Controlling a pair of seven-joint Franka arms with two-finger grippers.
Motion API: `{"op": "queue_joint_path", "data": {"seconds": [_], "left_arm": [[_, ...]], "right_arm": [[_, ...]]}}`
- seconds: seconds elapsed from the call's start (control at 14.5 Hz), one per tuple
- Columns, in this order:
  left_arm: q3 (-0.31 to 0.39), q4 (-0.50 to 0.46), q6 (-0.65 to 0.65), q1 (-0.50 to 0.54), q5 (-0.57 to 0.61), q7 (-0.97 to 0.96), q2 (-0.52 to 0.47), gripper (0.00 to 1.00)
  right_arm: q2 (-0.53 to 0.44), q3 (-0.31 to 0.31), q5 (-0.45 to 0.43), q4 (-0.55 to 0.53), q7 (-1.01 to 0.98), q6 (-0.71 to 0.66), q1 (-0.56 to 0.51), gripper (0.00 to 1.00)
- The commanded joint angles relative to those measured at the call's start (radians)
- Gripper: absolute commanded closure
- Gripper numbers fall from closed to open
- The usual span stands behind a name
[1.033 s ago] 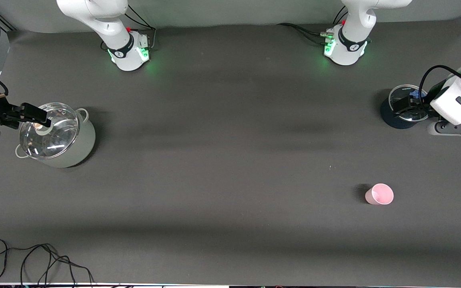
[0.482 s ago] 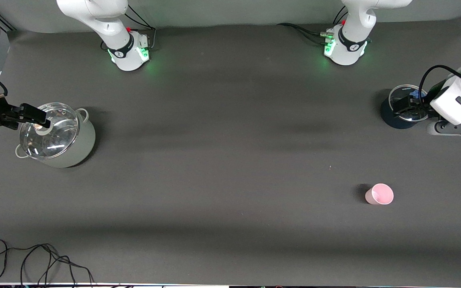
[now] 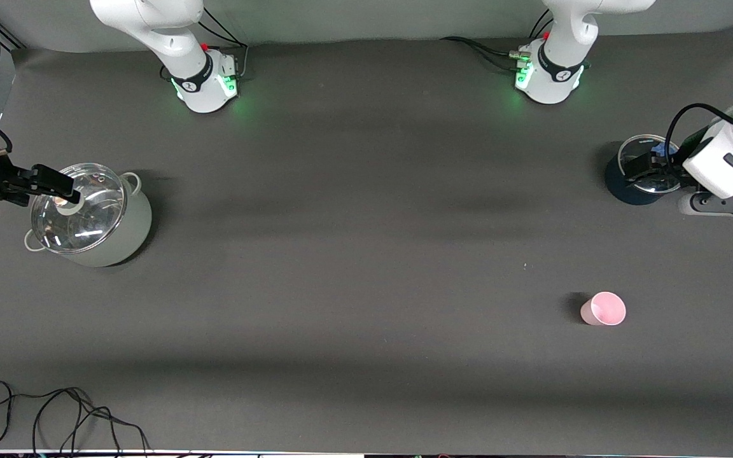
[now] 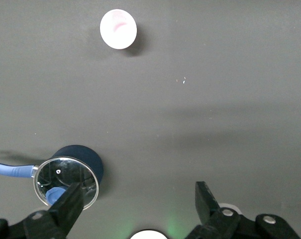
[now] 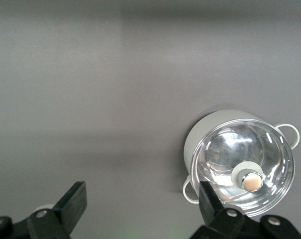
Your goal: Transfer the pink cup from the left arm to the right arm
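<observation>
Pink and upright, the cup (image 3: 603, 309) stands alone on the dark table (image 3: 366, 254), toward the left arm's end and nearer the front camera than either pot; nothing touches it. The left gripper (image 4: 138, 209) hangs with its fingers spread wide and nothing between them, over the table just beside the blue pot (image 3: 627, 181), which wears a glass lid (image 3: 645, 166). The cup lies well apart from it, seen whole in the left wrist view. The right gripper (image 5: 140, 209) is likewise released and empty, poised above the table by the white pot (image 3: 96, 219) at the right arm's end, whose glass lid (image 5: 245, 172) carries a round knob (image 5: 252, 182). A loose black cable (image 3: 61, 413) lies near the front edge.
</observation>
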Motion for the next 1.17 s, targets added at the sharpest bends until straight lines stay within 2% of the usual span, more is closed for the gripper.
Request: {"op": "queue_joint_path", "data": {"seconds": [0.0, 0.55, 0.83, 1.1], "left_arm": [[0.002, 0.027, -0.018, -0.009, 0.016, 0.006, 0.017, 0.0], [0.008, 0.071, -0.001, 0.002, 0.014, 0.053, 0.053, 0.0], [0.008, 0.233, -0.028, 0.091, -0.015, 0.232, 0.181, 0.0], [0.008, 0.278, -0.027, 0.183, -0.117, 0.502, 0.242, 0.0]], "right_arm": [[-0.021, -0.012, 0.019, -0.021, -0.01, 0.01, 0.011, 0.0], [-0.021, -0.012, 0.021, -0.021, -0.012, 0.01, 0.011, 0.0], [-0.019, -0.012, 0.019, -0.019, -0.012, 0.01, 0.011, 0.0], [-0.019, -0.012, 0.019, -0.019, -0.012, 0.01, 0.011, 0.0]]}}
